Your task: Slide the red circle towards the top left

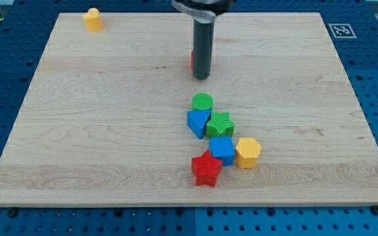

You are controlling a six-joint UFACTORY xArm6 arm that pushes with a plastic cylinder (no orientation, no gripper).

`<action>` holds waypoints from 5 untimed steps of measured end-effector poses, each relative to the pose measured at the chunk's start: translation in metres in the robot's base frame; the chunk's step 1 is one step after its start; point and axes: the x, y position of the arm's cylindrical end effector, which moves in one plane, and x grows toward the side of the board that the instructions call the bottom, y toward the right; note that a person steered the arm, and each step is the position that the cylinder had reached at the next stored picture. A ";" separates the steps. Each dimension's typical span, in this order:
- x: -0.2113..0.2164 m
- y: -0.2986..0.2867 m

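Observation:
The red circle (193,61) is almost wholly hidden behind my rod; only a thin red sliver shows at the rod's left edge, in the upper middle of the board. My tip (201,77) rests on the board right beside it, on its right and front side, seemingly touching it. The rod comes down from the view's top.
A yellow block (93,19) stands near the board's top left corner. Below my tip is a cluster: a green circle (202,102), a blue triangle (198,122), a green star-like block (221,124), a blue cube (222,150), a yellow hexagon (247,152) and a red star (207,170).

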 end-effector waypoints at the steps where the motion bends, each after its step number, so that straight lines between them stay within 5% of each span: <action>1: -0.020 -0.008; 5: -0.043 0.056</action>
